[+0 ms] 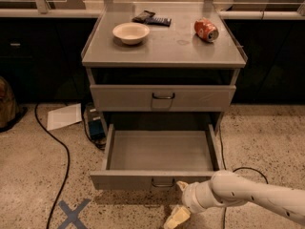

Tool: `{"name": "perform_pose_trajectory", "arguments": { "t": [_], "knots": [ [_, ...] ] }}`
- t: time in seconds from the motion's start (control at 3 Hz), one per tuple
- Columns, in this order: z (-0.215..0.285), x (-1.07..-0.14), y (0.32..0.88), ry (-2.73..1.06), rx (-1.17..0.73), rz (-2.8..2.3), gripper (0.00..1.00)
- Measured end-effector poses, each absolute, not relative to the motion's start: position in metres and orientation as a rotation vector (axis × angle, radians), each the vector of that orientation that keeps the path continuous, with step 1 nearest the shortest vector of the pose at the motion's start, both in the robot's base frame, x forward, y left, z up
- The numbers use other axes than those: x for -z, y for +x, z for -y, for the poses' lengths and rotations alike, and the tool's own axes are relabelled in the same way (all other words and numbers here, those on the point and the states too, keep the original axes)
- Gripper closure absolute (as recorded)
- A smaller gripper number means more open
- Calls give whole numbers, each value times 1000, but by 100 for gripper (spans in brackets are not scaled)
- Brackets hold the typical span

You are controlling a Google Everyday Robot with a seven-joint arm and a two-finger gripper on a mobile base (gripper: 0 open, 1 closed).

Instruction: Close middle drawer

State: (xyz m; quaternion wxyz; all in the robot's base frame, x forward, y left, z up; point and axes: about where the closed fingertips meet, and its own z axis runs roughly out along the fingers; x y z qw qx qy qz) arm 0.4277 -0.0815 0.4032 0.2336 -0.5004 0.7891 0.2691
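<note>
The middle drawer (159, 151) is a wide, shallow grey metal tray, pulled far out of the cabinet and empty inside. Its low front panel (138, 179) has a small dark wire handle (162, 182) at centre. My gripper (178, 202), with cream-coloured fingers, is at the end of my white arm (248, 194) that comes in from the lower right. It is just in front of the front panel, right of the handle and slightly below it. One fingertip (181, 186) is at the panel's lower edge.
Above is a taller-fronted closed drawer (163, 97). The cabinet top holds a cream bowl (130, 32), a red can (206, 29) on its side and a dark packet (151, 18). Black cables (63, 161), a white sheet (64, 116) and a blue tape cross (72, 214) lie on the floor.
</note>
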Motion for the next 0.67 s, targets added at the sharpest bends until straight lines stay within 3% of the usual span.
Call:
{"name": "perform_pose_trajectory", "arguments": {
  "t": [0.67],
  "knots": [
    [95, -431, 490, -1296, -618, -2118, 0]
  ]
}}
